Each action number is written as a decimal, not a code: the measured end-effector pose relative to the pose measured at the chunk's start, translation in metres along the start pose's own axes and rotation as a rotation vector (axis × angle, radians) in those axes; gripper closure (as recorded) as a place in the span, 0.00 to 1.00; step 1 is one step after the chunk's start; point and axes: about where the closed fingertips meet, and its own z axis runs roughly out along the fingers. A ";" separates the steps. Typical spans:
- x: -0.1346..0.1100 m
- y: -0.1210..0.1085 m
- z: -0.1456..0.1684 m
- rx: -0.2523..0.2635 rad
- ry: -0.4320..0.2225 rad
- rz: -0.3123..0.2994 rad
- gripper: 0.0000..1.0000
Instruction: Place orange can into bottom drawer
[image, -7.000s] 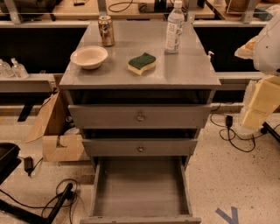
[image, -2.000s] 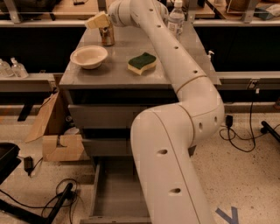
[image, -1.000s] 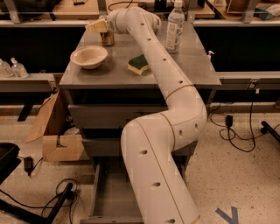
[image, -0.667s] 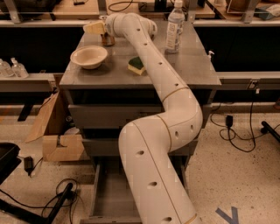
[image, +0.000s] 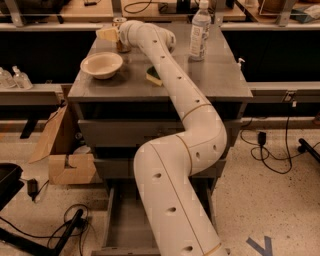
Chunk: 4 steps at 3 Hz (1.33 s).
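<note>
The robot's gripper reaches to the upper left of the frame, at the far left corner of the table, pressed against the orange can. The can stands upright there, mostly hidden behind the wrist, and it cannot be told whether the gripper is closed on it or merely set around it. The step in hand appears to be the grasp. Done well, it would mean squeezing the can squarely at mid-height, then lifting it straight up before swinging away, since the bowl sits just in front of the can and could be clipped. The long white arm stretches across the table's middle and partly covers the sponge, so the carry back should also stay high and well apart from the water bottle at the upper right. The bottom drawer stands pulled open at the lower edge of the frame, largely behind the arm. By count: one can, one bowl, one sponge, one water bottle, three drawers with the upper two partly open, and one cardboard box on the floor at left.
</note>
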 end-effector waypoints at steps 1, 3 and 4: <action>0.006 0.000 0.004 0.005 0.007 -0.021 0.45; 0.012 0.003 0.007 0.004 0.015 -0.036 0.91; 0.013 0.004 0.008 0.003 0.016 -0.036 1.00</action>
